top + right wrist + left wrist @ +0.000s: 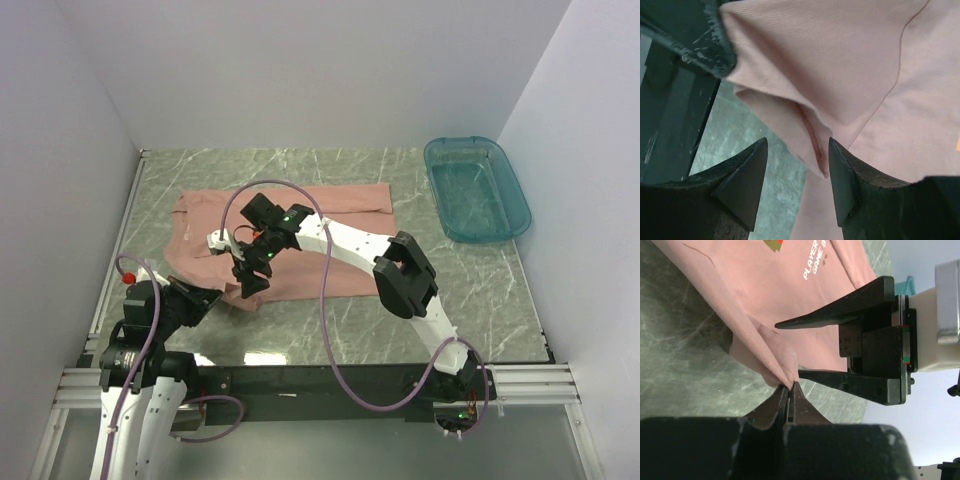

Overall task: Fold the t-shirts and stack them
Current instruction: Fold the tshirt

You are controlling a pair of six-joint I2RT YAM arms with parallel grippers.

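Observation:
A salmon-pink t-shirt [335,205] lies spread on the marble table, white lettering on its chest showing in the left wrist view. My left gripper [790,385] is shut on a bunched corner of the t-shirt [785,295] at its near left edge, holding that fold well above the table. My right gripper [797,145] stands open right at the same corner, its jaws either side of the hanging fold of the t-shirt [840,65] without pinching it. In the top view the right gripper [250,280] meets the left gripper [228,296] at the shirt's near left edge.
A teal plastic tub [478,188] sits at the far right of the table. White walls close in the left, back and right sides. The right arm's elbow [405,272] hangs over the table's near right part.

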